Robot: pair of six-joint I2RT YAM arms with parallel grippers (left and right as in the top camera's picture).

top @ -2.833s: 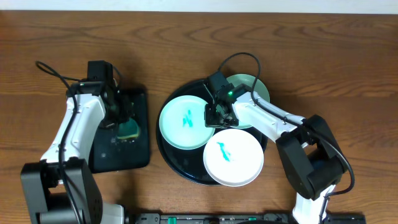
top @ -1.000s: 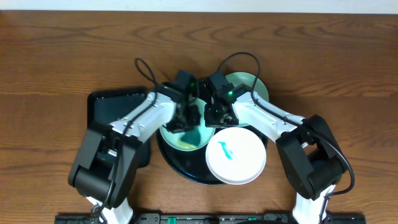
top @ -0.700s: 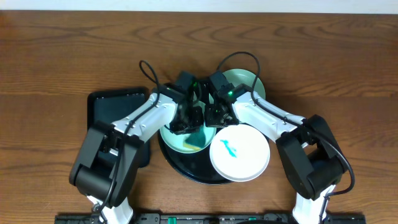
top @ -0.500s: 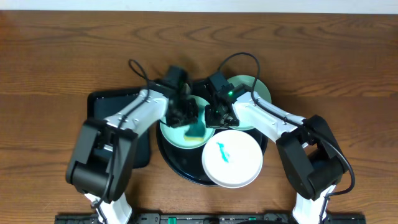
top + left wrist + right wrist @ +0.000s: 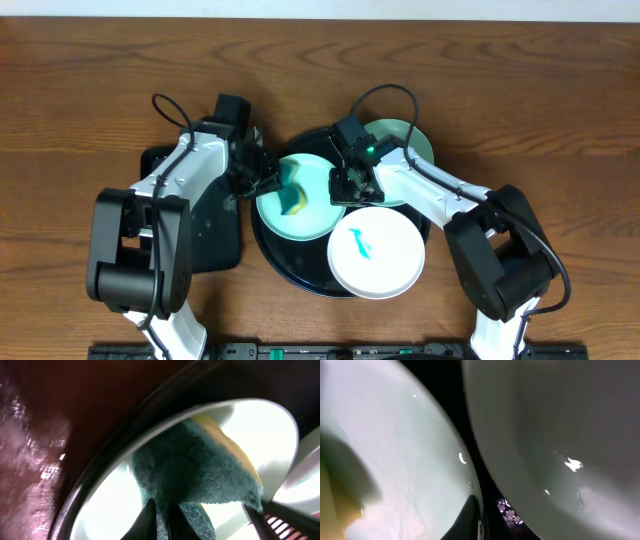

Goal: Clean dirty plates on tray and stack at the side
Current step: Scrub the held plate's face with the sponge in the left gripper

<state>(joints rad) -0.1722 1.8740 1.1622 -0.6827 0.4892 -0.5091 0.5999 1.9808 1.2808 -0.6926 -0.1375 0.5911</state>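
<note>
On the round black tray [image 5: 290,275] lie three plates. My left gripper [image 5: 272,183] is shut on a green-and-yellow sponge [image 5: 293,197], which rests on the left mint plate [image 5: 310,222]. In the left wrist view the sponge [image 5: 195,467] fills the middle over the pale plate [image 5: 105,510], pinched by my left gripper [image 5: 162,520]. My right gripper [image 5: 343,189] is shut on that plate's right rim; the right wrist view shows it [image 5: 479,517] on the plate's [image 5: 395,455] edge. The white plate [image 5: 385,262] carries a teal smear. The second mint plate [image 5: 408,150] lies behind, half hidden by my right arm.
A smaller black rectangular tray [image 5: 195,235] sits left of the round one, under my left arm. Bare wooden table [image 5: 80,80] surrounds both trays. In the right wrist view a neighbouring plate [image 5: 560,435] lies close beside the held one.
The left arm swung left, dragging the sponge from the mint plate's lower middle toward its upper left. The white plate shifted slightly. The right gripper stayed on the rim.
</note>
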